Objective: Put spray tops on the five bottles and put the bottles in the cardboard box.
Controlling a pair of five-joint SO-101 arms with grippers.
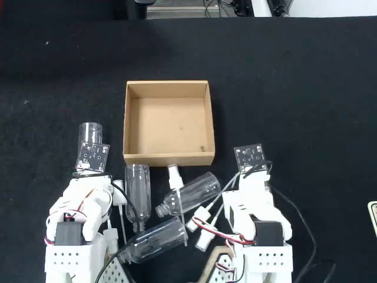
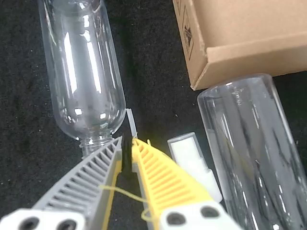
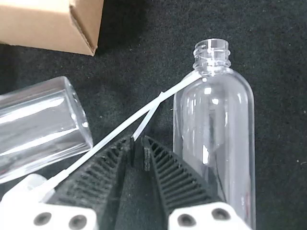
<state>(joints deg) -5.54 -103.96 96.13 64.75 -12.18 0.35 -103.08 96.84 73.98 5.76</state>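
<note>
Currently your left gripper (image 2: 125, 146) has its grey and yellow fingers pressed together at the tips. Just beyond them lies the open neck of the far-left bottle (image 1: 90, 132). A thin clear tube (image 2: 130, 122) pokes out past the tips, and you cannot tell whether it is pinched. Your right gripper (image 3: 138, 143) is barely parted, with a narrow slit between its black fingers. Two slim dip tubes (image 3: 158, 98) run past its tips, one up to the neck of an uncapped bottle (image 3: 216, 124) lying just beside it.

The cardboard box (image 1: 169, 158) sits open at the centre of the high view on the black worktop (image 1: 294, 88), with no bottle inside. Below it lie three more bottles without tops. The middle bottle (image 1: 138, 187) lies below the box's lower-left corner. The slanted bottle (image 1: 191, 193) lies to its right. The lowest bottle (image 1: 156, 240) lies between the two arms. One spray top (image 1: 174, 175) rests just below the box's front wall. Two more spray tops (image 1: 201, 230) lie right of the lowest bottle.
</note>
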